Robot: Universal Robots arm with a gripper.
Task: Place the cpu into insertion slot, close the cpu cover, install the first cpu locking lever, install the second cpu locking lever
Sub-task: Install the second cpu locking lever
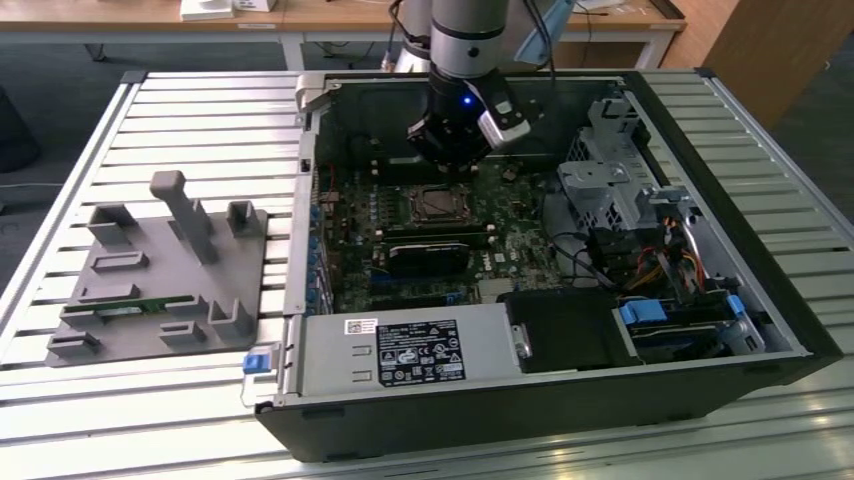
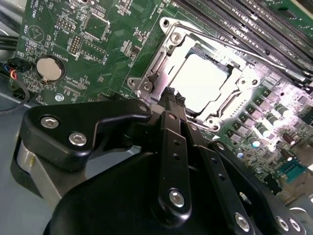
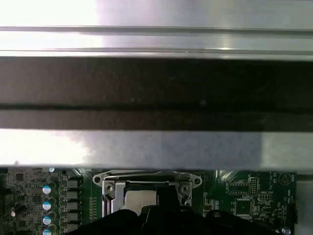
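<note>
The cpu (image 2: 199,82) lies flat in the insertion slot (image 1: 434,206), its metal top glaring bright in the second wrist view. The silver cpu cover (image 2: 172,45) is folded down around it; its frame (image 3: 113,185) also shows in the first wrist view. A thin locking lever (image 2: 230,43) runs along the socket's side by the memory slots. My gripper (image 2: 174,94) hangs just above the socket's edge, black fingers pressed together and holding nothing. In the exterior view the gripper (image 1: 451,160) sits just behind the socket.
The open computer case (image 1: 747,200) surrounds the motherboard. Long black memory slots (image 2: 254,24) run beside the socket, and a black card (image 1: 430,255) lies in front of it. A coin battery (image 2: 49,68) sits nearby. A grey fixture tray (image 1: 160,270) rests on the exterior view's left.
</note>
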